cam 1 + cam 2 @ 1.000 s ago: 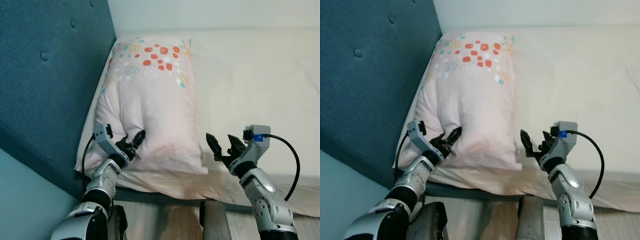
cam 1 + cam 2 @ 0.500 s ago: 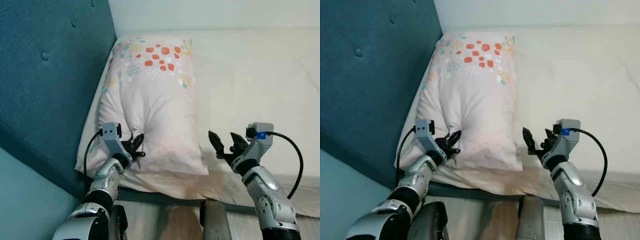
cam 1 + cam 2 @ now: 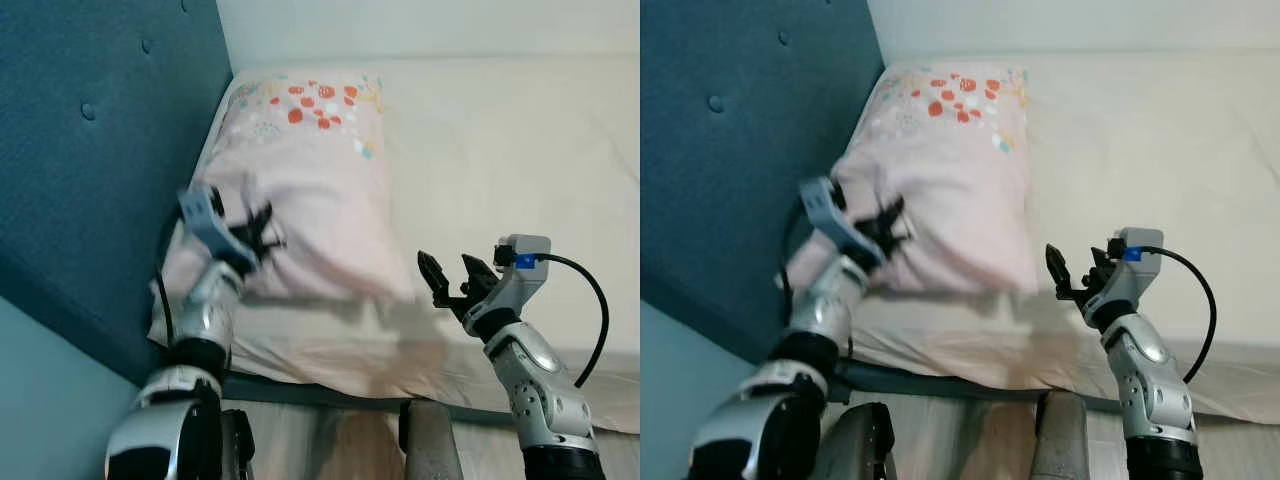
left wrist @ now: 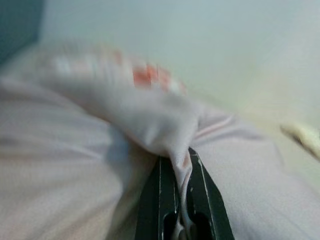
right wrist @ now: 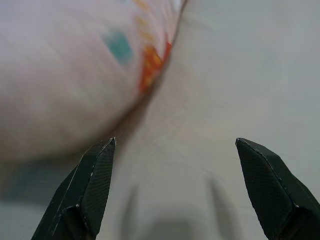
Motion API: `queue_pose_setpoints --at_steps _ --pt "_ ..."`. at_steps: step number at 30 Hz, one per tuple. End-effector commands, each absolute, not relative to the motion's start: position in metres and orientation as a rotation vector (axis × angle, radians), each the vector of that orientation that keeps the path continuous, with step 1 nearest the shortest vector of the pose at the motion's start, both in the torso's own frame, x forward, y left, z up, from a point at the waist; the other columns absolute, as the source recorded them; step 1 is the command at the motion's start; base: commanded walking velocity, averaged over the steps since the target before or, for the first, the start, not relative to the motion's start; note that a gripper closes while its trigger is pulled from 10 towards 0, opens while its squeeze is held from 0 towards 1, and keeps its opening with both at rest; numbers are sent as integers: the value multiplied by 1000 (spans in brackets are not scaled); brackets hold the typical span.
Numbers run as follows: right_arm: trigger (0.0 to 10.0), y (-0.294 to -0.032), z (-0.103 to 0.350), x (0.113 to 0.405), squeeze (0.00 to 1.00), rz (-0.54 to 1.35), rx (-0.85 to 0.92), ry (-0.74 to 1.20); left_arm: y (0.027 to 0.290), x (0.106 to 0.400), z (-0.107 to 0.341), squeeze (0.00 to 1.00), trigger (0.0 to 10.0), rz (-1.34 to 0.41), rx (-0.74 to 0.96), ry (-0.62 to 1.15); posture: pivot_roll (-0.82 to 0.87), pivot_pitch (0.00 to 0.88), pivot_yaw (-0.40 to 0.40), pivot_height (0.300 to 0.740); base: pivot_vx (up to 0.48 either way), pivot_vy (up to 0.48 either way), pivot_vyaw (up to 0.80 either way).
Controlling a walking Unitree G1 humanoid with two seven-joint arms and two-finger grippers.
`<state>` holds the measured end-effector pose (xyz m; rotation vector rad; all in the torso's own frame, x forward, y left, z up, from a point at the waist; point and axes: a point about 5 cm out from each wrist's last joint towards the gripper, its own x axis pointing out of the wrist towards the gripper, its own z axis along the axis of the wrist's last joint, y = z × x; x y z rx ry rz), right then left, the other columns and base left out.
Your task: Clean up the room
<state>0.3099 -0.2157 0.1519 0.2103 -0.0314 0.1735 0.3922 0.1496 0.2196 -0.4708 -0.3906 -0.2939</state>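
Observation:
A pale pink pillow (image 3: 310, 180) with red and teal spots lies on the cream bed beside the teal headboard (image 3: 90, 150). My left gripper (image 3: 258, 232) is shut on a pinch of the pillow's near left part, and that end is raised off the mattress. The left wrist view has the fabric fold (image 4: 175, 150) clamped between the black fingers. My right gripper (image 3: 455, 280) hovers open just right of the pillow's near corner, above the sheet. The right wrist view has both fingertips apart with the pillow's edge (image 5: 75, 75) ahead.
The cream mattress (image 3: 520, 150) stretches to the right and back to the white wall. The teal padded headboard stands along the left. Wooden floor (image 3: 330, 440) lies below the bed's near edge, with a grey post (image 3: 430, 445) of my body there.
My left gripper has lifted up and back with the pillow's near end pinched in it; the pillow has bunched and risen off the mattress. The right gripper has stayed almost in place.

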Motion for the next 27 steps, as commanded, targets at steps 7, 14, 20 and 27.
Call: queue_pose_setpoints --at_steps 7,14,20,27 --pt "10000 -214 149 312 0 179 221 -21 185 391 252 0 0 -191 -438 -517 -123 187 81 520 0 0 0" --pt "10000 -214 150 312 0 181 222 -22 192 390 259 0 0 -168 -423 -541 -122 182 81 520 0 0 0" --pt "10000 -203 159 325 0 239 221 -43 295 315 317 0 0 442 -170 -887 -77 162 44 520 0 0 0" --pt "10000 -196 156 328 0 268 228 -32 306 273 250 0 0 536 -95 -644 -54 172 49 520 0 0 0"
